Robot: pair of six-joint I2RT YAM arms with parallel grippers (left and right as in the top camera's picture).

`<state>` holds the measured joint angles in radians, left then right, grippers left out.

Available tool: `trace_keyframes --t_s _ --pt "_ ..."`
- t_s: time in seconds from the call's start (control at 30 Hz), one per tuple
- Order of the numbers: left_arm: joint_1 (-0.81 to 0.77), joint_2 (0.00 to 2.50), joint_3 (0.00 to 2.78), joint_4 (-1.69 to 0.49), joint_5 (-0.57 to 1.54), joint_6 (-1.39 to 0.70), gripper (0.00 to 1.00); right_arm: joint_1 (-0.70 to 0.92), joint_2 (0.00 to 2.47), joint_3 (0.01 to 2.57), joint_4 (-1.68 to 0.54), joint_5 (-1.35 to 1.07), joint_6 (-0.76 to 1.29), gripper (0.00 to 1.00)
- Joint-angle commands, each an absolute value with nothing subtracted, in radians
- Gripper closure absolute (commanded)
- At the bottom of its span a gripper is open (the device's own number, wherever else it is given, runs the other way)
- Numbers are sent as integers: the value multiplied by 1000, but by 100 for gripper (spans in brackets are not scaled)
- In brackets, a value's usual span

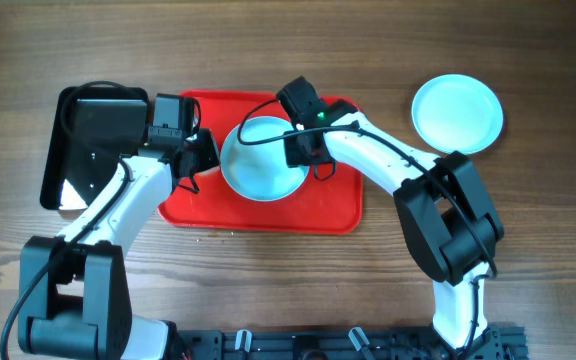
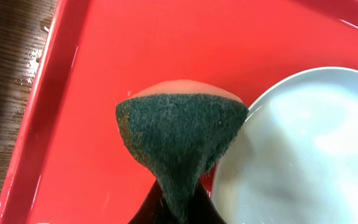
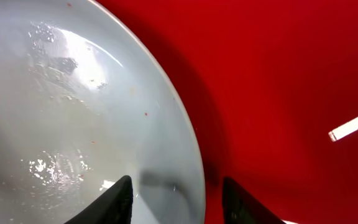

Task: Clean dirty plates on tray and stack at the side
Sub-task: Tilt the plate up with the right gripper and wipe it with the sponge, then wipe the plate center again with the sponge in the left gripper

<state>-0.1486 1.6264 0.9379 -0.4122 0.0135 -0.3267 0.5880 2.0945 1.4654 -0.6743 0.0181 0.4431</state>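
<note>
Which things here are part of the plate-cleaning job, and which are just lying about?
Job:
plate on the tray
plate at the side
red tray
sponge in the left gripper
right gripper at that plate's rim

Lying about:
black tray

The tray is bright red. The plate on it is pale aqua-white with tiny orange-brown specks; the second plate is plain aqua. The sponge is dark green over orange. The table is brown wood grain and the smaller tray is black.
</note>
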Motion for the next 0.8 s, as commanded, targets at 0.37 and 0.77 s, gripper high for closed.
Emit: trace_keyframes --t_s 0.37,0.77 --pt "-149 1598 889 -395 144 -322 96 588 2121 1452 -666 2 448 96" --pt "-202 1450 895 -384 157 -418 96 590 2121 1451 -651 -10 474 96"
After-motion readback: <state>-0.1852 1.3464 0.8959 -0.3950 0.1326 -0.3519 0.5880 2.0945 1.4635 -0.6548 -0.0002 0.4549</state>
